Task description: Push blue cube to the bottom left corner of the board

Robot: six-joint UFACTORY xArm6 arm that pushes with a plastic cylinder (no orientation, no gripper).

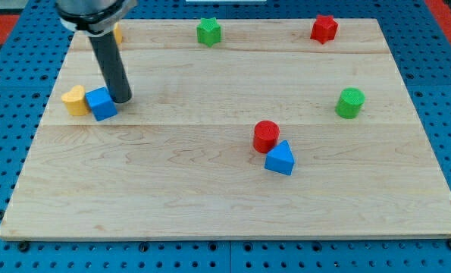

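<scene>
The blue cube (101, 104) sits on the wooden board (210, 197) at the view's left, about mid-height, touching a yellow heart-shaped block (75, 100) on its left. My tip (122, 98) stands just to the right of the blue cube, touching or nearly touching its upper right side. The rod rises from there to the view's top left. The board's bottom left corner (13, 227) lies well below the cube.
A red cylinder (266, 136) and a blue triangular block (280, 159) sit together right of centre. A green cylinder (350, 102) is at the right. A green star (208, 31) and a red star (324, 29) are along the top. A yellow block (118, 32) peeks from behind the rod.
</scene>
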